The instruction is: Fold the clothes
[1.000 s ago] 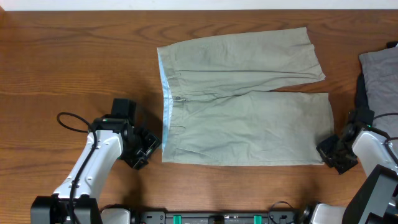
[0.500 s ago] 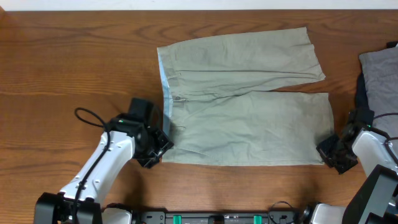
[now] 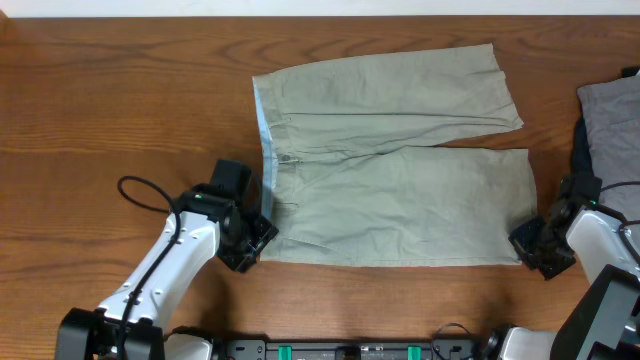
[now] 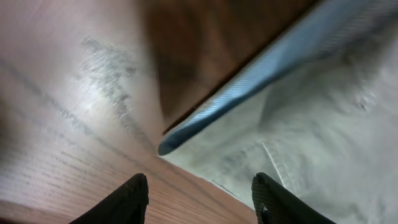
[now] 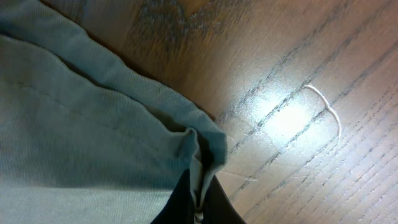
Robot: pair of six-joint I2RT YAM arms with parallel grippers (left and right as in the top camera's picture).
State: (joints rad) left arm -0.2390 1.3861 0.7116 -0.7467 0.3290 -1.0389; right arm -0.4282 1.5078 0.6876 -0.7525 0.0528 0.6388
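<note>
The shorts [image 3: 390, 180] lie flat on the tabletop [image 3: 100, 100], right hand [image 3: 528, 246] pinching the front hem corner, left hand [image 3: 256, 232] open at the front waistband corner, probably to fold them.

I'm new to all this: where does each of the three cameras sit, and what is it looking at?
Overhead: fixed above, looking straight down on the shorts spread on the table; left arm and right arm both show.
Left wrist: on the left arm, looking at the waistband corner; its left fingers stand apart.
Right wrist: on the right arm, looking at a hem corner pinched in the right fingers.
Shared: every view shows shorts and table.
</note>
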